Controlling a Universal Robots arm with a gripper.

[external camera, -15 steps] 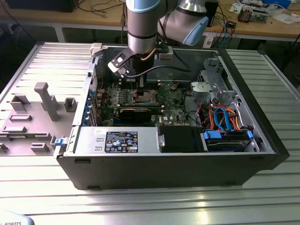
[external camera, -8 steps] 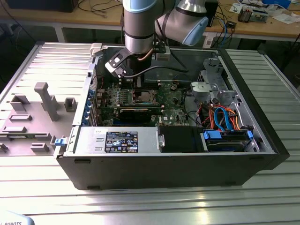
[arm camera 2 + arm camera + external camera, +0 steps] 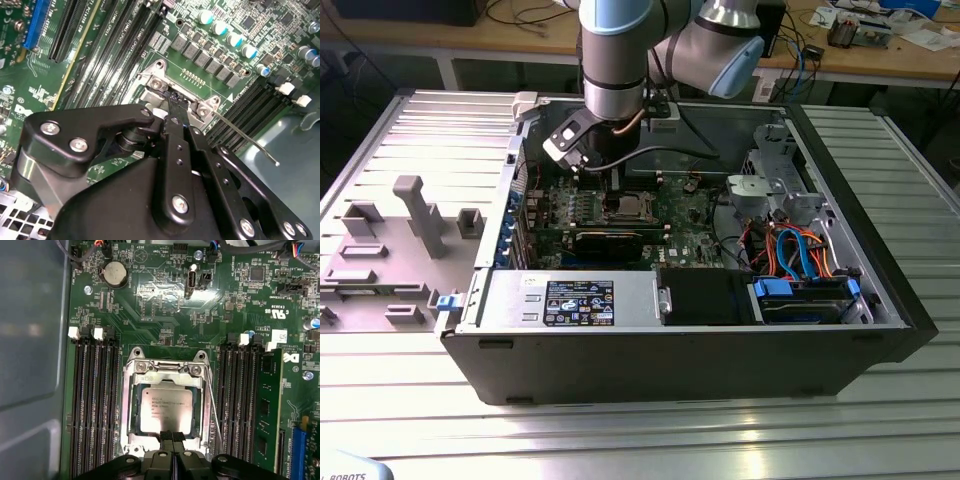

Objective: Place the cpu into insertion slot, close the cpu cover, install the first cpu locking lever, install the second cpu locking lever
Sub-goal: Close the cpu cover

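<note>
Your arm [image 3: 615,60] comes straight down into the open case [image 3: 670,370], wrist vertical over the middle of the board [image 3: 165,315]. The gripper [image 3: 172,436] is closed, fingers pressed together with nothing between them, tips at the edge of the cover [image 3: 165,369]. The cpu [image 3: 166,410] sits in the slot [image 3: 134,410] under that cover. One lever [image 3: 247,139] slants out from the socket's corner.

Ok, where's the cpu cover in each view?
Exterior view: the cpu cover lies on the motherboard, under the gripper.
Second wrist view: its silvery edge shows just past the gripper's tip.
First wrist view: the cover frames the cpu, at the gripper's tip.
Shared landmark: the black memory slots flanking it.
</note>
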